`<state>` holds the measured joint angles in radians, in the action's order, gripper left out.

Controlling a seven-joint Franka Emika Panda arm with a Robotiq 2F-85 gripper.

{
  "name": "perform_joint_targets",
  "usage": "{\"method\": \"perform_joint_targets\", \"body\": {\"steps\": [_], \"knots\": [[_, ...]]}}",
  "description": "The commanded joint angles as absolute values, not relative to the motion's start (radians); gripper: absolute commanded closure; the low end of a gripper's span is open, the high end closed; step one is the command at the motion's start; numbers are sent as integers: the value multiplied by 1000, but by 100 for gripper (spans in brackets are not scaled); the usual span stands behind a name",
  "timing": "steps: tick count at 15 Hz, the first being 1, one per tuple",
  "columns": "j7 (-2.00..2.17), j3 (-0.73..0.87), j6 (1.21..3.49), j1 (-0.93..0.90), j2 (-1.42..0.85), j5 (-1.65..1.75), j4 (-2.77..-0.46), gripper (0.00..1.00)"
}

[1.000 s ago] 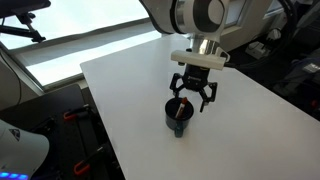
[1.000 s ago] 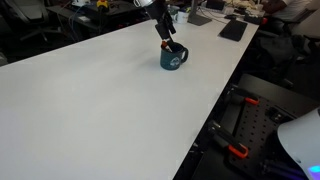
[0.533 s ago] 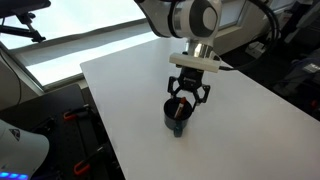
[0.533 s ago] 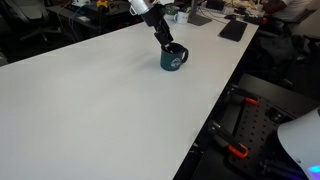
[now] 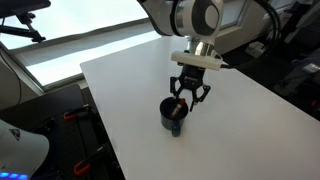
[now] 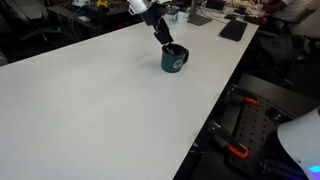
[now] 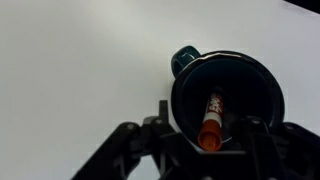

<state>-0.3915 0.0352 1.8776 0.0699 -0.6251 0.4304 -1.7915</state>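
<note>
A dark teal mug [image 5: 172, 118] stands on the white table [image 5: 120, 80]; it shows in both exterior views [image 6: 175, 60]. In the wrist view I look at a slant down into the mug [image 7: 240, 90], its handle pointing away. An orange marker [image 7: 211, 118] with a white label leans inside it, orange end up. My gripper [image 7: 207, 140] hangs right above the mug's mouth [image 5: 187, 98] [image 6: 166, 42]. The jaws stand partly open on either side of the marker's top end and do not touch it.
The table's edge runs close to the mug on one side [image 6: 215, 90]. A black flat device [image 6: 232, 30] lies at the table's far end. Dark equipment with red-handled tools [image 6: 235, 150] stands below the table edge. A window strip [image 5: 80, 40] lies behind.
The gripper has shifted slightly sideways over the mug and its wrist has tilted a little. The marker stays in the mug.
</note>
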Motion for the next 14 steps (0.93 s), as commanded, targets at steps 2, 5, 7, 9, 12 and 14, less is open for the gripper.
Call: {"method": "perform_joint_targets", "body": {"steps": [2, 5, 7, 9, 12, 14], "knots": [[-393, 29, 1843, 65, -623, 419, -1783, 2], [-387, 26, 1828, 61, -622, 413, -1782, 0], [-379, 24, 1819, 58, -617, 409, -1787, 0], [-376, 21, 1816, 58, -611, 403, -1793, 19], [-368, 17, 1816, 55, -601, 397, -1802, 39], [-362, 16, 1814, 52, -598, 395, -1803, 35]]}}
